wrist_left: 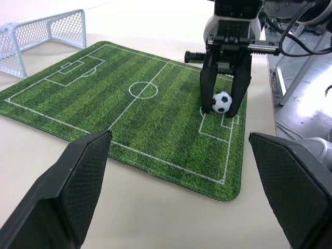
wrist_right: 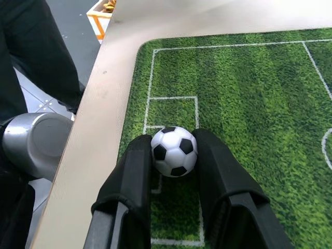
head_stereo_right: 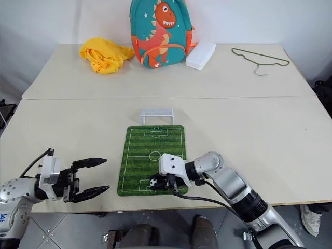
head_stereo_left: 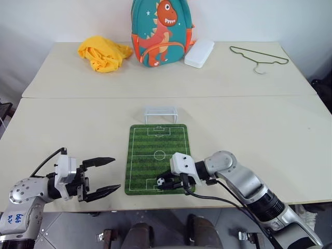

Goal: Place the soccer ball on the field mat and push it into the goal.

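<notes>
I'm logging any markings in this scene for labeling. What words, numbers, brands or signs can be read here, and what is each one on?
Blue handwriting on the left arm's white casing: too small and blurred to read.
The dinosaur backpack: a picture and stars, no words.
The field mat: white pitch lines, no lettering.
The soccer ball, the goal and the white case: no text that can be seen.
</notes>
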### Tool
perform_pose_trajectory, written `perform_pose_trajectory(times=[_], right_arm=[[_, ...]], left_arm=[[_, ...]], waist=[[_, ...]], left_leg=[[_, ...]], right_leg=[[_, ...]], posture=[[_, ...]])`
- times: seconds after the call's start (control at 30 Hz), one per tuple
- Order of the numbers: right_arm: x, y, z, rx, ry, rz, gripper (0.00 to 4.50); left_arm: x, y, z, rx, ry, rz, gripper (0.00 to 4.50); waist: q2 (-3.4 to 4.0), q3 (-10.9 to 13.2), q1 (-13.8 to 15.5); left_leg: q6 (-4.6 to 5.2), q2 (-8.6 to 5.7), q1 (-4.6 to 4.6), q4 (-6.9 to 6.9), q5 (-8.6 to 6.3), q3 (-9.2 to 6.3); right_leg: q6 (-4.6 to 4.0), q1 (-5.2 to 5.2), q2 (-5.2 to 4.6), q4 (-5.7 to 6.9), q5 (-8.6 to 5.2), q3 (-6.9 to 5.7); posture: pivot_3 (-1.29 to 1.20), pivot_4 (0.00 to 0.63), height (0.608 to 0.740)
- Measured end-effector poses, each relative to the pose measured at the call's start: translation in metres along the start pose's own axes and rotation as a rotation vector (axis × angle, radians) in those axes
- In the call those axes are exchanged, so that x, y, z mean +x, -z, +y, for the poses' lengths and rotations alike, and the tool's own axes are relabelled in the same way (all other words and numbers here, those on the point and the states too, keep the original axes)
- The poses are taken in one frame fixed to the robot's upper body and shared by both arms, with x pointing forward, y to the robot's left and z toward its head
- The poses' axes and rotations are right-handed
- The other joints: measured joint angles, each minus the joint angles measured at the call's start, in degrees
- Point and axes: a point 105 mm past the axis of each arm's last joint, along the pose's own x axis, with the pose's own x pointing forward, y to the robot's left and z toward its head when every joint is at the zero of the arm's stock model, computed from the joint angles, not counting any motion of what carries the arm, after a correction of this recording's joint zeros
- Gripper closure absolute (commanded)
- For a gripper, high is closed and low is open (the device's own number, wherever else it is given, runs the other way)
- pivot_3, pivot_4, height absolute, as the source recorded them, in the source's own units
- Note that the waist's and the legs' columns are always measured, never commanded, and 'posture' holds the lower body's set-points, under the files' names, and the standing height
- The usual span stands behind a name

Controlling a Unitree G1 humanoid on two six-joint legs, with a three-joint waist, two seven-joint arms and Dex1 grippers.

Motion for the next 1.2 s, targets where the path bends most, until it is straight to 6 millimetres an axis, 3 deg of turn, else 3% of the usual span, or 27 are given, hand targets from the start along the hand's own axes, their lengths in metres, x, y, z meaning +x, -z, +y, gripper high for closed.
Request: perform_pose_trajectory(times=[0.5,0.7,1.03,1.2], right_arm=[[0.006,-0.001,-0.001,-0.045,0.004,-0.033,3.66],[0.006,-0.001,0.001,-0.038,-0.012,-0.034,1.57],[0.006,-0.011,-0.002,-0.069,-0.01,-0.083,1.57],[-0.013,-0.029,-0.008,-0.088,0.015,-0.192,1.57]], left_arm=[[-0.001,0.001,-0.001,-0.007,-0.001,0.001,0.0],[0.0,0.001,-0.001,-0.004,-0.005,-0.001,0.0],[-0.001,0.003,-0.002,-0.011,-0.003,-0.001,0.0],[-0.002,0.003,-0.003,-0.017,0.003,-0.006,0.0]], waist=[[0.0,0.0,-0.01],[0.0,0.0,-0.02],[0.01,0.0,0.0],[0.02,0.01,0.06]], left_leg=[[-0.01,0.01,0.0,0.0,0.0,0.0],[-0.01,0.01,0.01,0.0,-0.01,0.0],[-0.01,0.01,0.0,-0.01,-0.01,0.0],[-0.01,0.01,0.0,-0.01,-0.01,0.0]], right_leg=[[0.0,0.0,0.0,0.0,0.0,0.0],[0.0,0.0,0.0,0.0,0.0,0.0],[0.0,0.0,0.0,-0.01,0.0,0.0],[0.0,0.0,0.0,-0.01,0.0,0.0]], posture=[[0.0,0.15,0.74],[0.0,0.15,0.74],[0.0,0.15,0.74],[0.0,0.15,0.74]])
